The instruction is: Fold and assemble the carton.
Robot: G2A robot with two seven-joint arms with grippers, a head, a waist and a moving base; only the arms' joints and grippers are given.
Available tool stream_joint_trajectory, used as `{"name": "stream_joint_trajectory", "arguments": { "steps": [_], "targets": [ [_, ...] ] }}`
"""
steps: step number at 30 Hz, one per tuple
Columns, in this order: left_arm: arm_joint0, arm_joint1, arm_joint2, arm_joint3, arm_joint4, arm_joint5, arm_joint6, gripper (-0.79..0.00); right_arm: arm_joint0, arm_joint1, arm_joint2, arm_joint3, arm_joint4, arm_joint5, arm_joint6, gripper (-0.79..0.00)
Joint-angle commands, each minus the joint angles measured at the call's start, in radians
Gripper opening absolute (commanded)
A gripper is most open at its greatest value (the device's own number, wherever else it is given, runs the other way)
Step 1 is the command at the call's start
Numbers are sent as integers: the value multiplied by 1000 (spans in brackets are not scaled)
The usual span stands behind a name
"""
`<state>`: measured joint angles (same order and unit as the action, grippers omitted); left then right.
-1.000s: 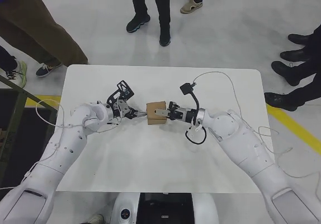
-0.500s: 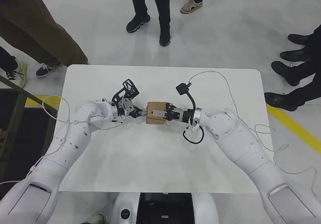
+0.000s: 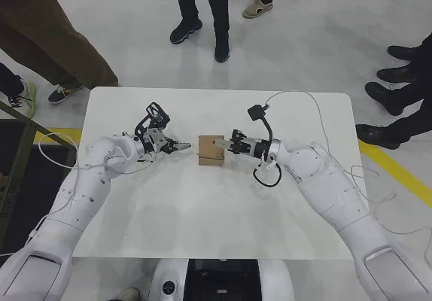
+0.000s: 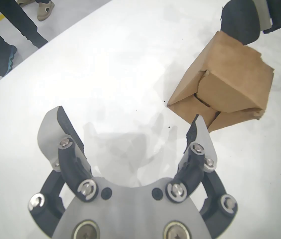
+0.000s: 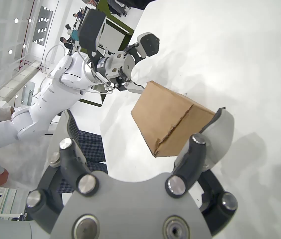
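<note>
Just beyond the spread jaws of the right gripper (image 5: 145,118) stands the carton (image 5: 170,118), its side touching one jaw. The left gripper (image 4: 129,116) has its jaws apart and empty, the carton just beyond them.

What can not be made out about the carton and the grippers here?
- Left wrist view: whether the right gripper touches the carton; the contact spot lies past the carton's far edge.
- Right wrist view: one fingertip of the left gripper, behind the carton's corner.
- Top view: the carton's flap seams, too small.
- All views: the carton's underside, against the table.
</note>
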<state>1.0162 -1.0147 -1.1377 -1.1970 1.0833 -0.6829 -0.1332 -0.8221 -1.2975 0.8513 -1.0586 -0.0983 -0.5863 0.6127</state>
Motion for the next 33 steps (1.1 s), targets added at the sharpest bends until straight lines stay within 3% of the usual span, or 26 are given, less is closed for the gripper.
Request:
{"name": "stream_joint_trajectory", "arguments": {
  "steps": [1,6,9,17,23,33],
  "targets": [
    [26,8,-39,-23,-13,-7,60,0,-7,9,24,-11,-49,-32,-34,0],
    [94,21,-117,-85,-24,42,154,0,-45,36,95,-66,-290,-77,-204,0],
    [127,28,-155,-129,-42,61,139,0,-95,54,149,-124,-448,-76,-347,0],
    [225,42,-262,-268,-138,109,85,0,-243,92,283,-275,-848,122,-654,0],
    [297,50,-332,-349,-163,147,56,0,-322,106,346,-368,-991,259,-741,0],
    [340,52,-386,-407,-163,201,39,0,-353,108,367,-415,-1080,328,-760,0]
  ]
}}
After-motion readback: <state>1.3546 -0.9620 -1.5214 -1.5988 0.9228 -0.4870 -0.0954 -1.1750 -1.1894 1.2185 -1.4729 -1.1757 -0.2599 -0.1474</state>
